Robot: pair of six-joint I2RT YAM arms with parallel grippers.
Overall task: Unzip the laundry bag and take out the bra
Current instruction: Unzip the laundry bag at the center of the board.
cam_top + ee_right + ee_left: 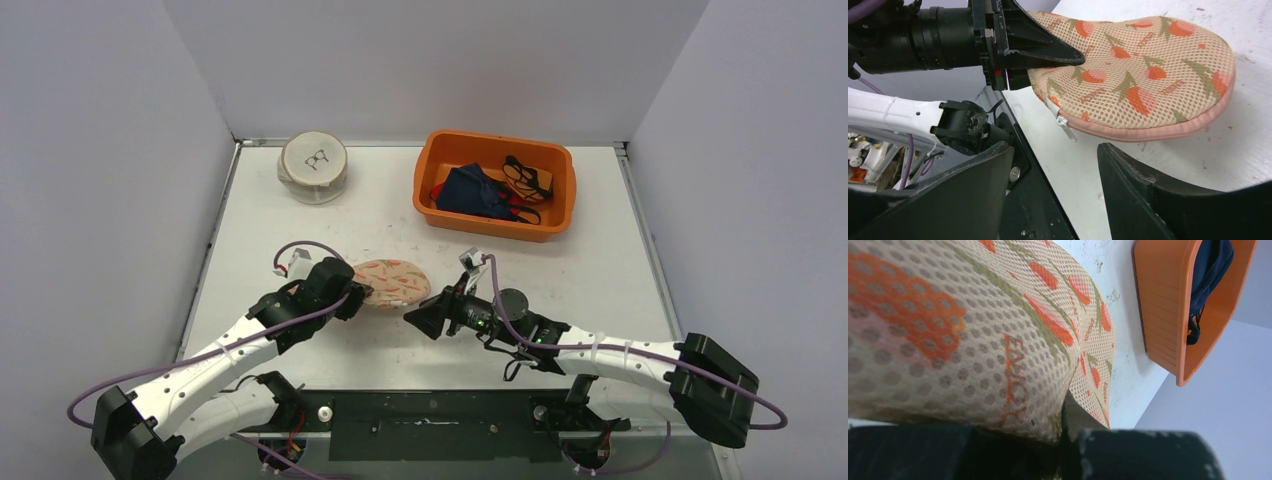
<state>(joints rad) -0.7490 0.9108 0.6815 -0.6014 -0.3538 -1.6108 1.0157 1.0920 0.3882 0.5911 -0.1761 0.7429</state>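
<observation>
The laundry bag [393, 283] is a round beige mesh pouch with orange tulips and a pink zipped rim, held up above mid-table. My left gripper [358, 296] is shut on the bag's left edge; in the left wrist view the mesh [973, 340] is pinched between that gripper's [1065, 435] black fingers. In the right wrist view the bag [1148, 75] lies just ahead of my right gripper [1055, 146]. That gripper [412, 318] is open, with nothing between its fingers. The silver zipper pull [1067, 129] hangs at the bag's near rim, a little beyond the fingertips. The bra is hidden.
An orange bin [497, 137] stands at the back right with a navy garment [475, 190] and dark straps in it. A round white mesh case [314, 165] with a glasses print sits at the back left. Grey walls enclose the table on three sides.
</observation>
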